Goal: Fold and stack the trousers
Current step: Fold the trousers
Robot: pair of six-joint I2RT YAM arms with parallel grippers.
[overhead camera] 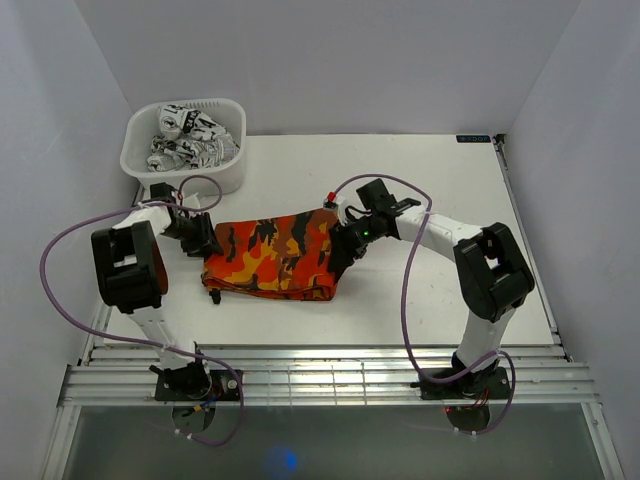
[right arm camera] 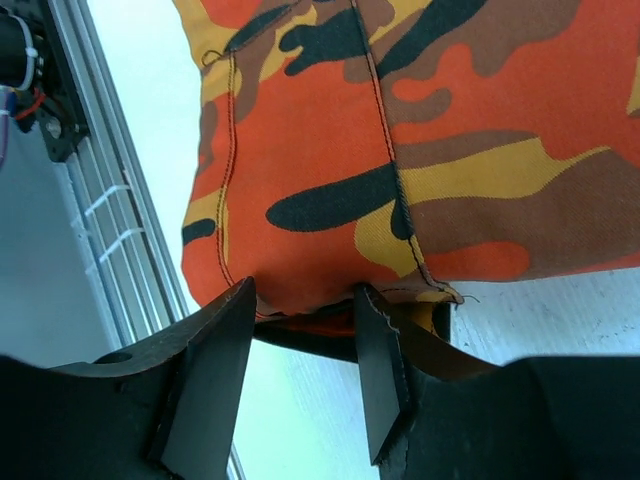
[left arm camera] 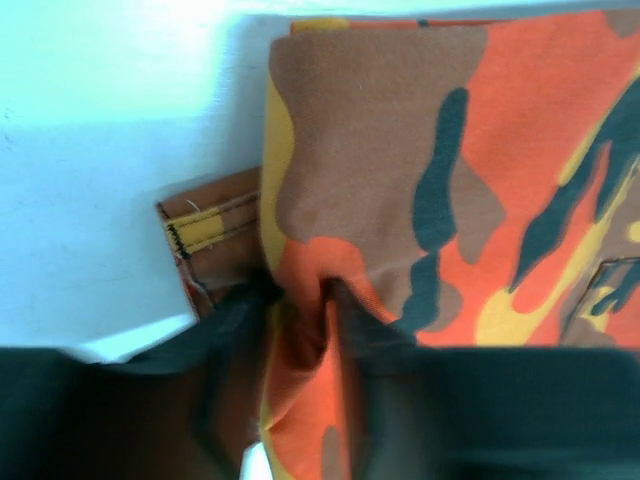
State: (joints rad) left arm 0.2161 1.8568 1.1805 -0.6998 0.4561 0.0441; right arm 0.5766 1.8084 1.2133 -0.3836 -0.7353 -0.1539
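The trousers [overhead camera: 275,255], in orange, red, brown and black camouflage, lie folded into a thick pad in the middle of the table. My left gripper [overhead camera: 203,243] is at their left edge. In the left wrist view its jaws [left arm camera: 305,295] stand partly apart, with a loose hump of the trousers [left arm camera: 420,150] between them and a hemmed edge sticking out on the left. My right gripper [overhead camera: 345,245] is at the right edge. It is open [right arm camera: 305,300], its fingertips [right arm camera: 235,305] touching the rounded fold of the trousers [right arm camera: 400,130], with bare table below the gap.
A white basket [overhead camera: 130,150] holding black-and-white patterned cloth [overhead camera: 190,140] stands at the back left, just behind the left arm. A small red part is on the right gripper. Metal rails [overhead camera: 320,375] run along the near edge. White walls close in the table.
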